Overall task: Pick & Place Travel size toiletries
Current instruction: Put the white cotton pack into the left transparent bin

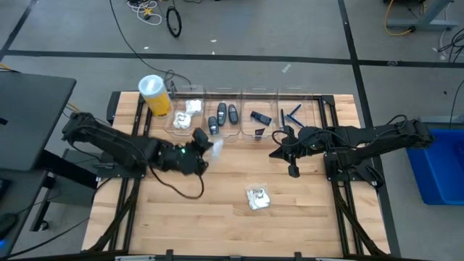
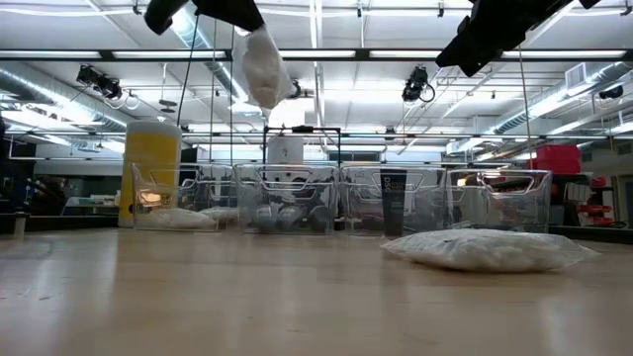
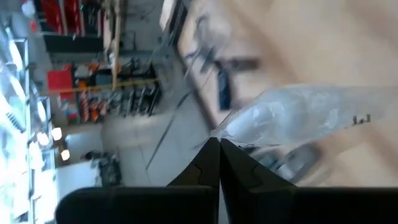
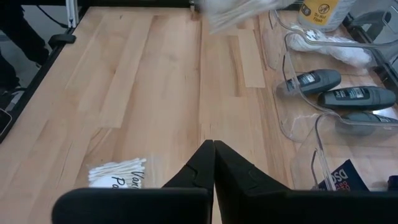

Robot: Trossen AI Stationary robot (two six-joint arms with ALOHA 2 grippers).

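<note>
- Honestly not much to read here. The white packet (image 4: 118, 173) lying on the table (image 4: 143, 87) has dark cursive lettering in the right wrist view; I can make out something like "Pa" and "Va", and the rest is cut off.
- The dark grey oval pieces (image 4: 317, 79) in the clear bin (image 4: 292, 124) each have a small white label line, too tiny to read.
- The dark blue flat piece (image 4: 345, 176) has a white mark that might be "DS", can't be sure.
- The yellow cylinder (image 4: 318, 12) carries a round black emblem with print under it, unreadable.
- The held packet (image 3: 311, 115) shows a few tiny dark characters, illegible.
</note>
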